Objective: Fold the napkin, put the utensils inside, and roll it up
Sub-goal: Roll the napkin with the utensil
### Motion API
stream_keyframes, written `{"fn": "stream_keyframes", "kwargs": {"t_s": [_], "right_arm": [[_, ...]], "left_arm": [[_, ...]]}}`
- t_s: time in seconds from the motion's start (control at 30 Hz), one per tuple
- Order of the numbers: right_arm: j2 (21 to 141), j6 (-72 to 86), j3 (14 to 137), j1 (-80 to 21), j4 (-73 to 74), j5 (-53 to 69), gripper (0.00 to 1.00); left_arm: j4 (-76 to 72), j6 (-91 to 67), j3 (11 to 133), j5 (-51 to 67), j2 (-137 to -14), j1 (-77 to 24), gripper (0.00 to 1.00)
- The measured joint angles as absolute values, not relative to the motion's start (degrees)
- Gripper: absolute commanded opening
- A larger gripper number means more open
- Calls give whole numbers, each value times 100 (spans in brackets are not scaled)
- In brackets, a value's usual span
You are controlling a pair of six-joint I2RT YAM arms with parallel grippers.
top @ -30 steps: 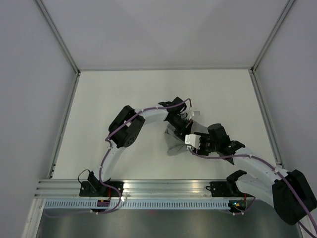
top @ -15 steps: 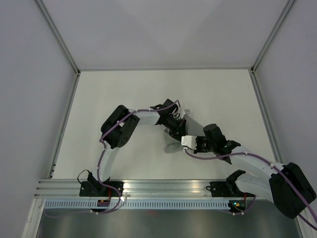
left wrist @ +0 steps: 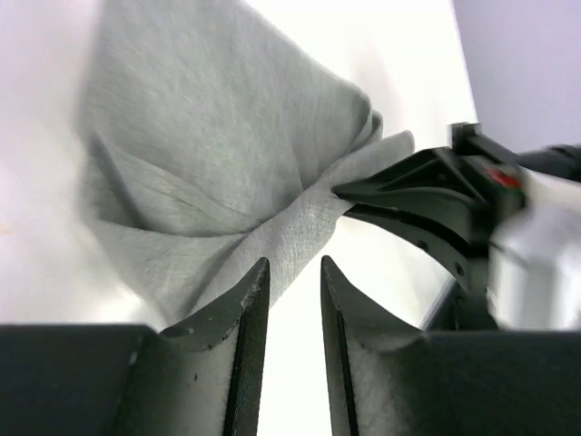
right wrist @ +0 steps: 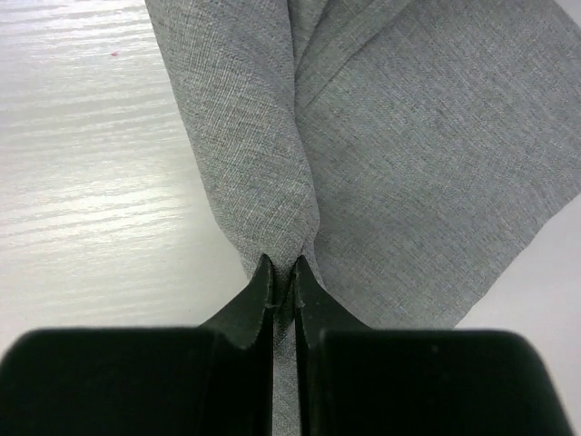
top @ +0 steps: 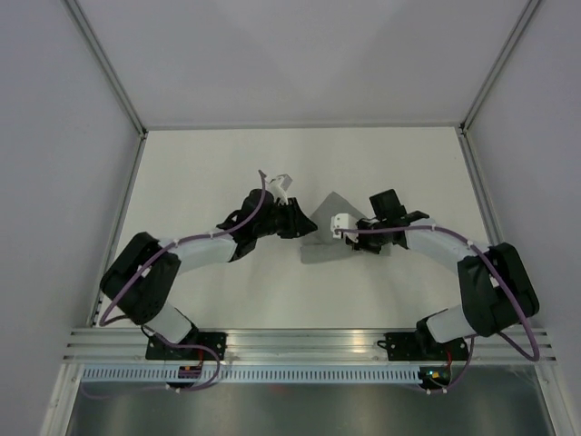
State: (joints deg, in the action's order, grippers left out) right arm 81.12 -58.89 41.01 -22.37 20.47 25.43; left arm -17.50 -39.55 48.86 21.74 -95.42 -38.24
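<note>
1. One napkin [top: 320, 247] lay partly folded on the tabletop [top: 200, 173], near its middle.
2. The left gripper [left wrist: 289, 282] stood narrowly parted, empty, cloth just beside its tips.
3. The right gripper [right wrist: 283, 272] pinched a napkin fold; drawing it out low and steadily would probably flatten the creases.

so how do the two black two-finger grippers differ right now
The left gripper stands slightly open, gripping nothing; the right gripper is pinched shut on a fold of the plain grey fabric napkin. The left gripper sits at the cloth's edge, the right gripper over it. Both are black.
</note>
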Motion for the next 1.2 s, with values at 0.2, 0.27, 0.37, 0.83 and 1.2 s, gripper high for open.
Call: {"fn": "stream_keyframes", "kwargs": {"t_s": [0.2,0.27,0.37,0.83,1.2], "right_arm": [[9100,-6213,5065,-1894,2952,3013,1],[9362,-6287,5354,-1831,3267,3131,1],[9690,-6355,5723,-1761,3682,3273,1],[10606,-6462,6726,-1522,4845,3706,0],[10700,-6451,6831,-1503,4956,3734,1]], "left_arm": [[-3105,-3682,3181,-32,-7605,-4051,35],[-3310,-3238,2998,-631,-7317,-4453,36],[-3575,-2335,3013,-1323,-7214,-5089,37],[-4289,2587,3546,-2383,-9349,-7279,47],[-3712,3612,4600,-1809,-10842,-7199,51]]}}
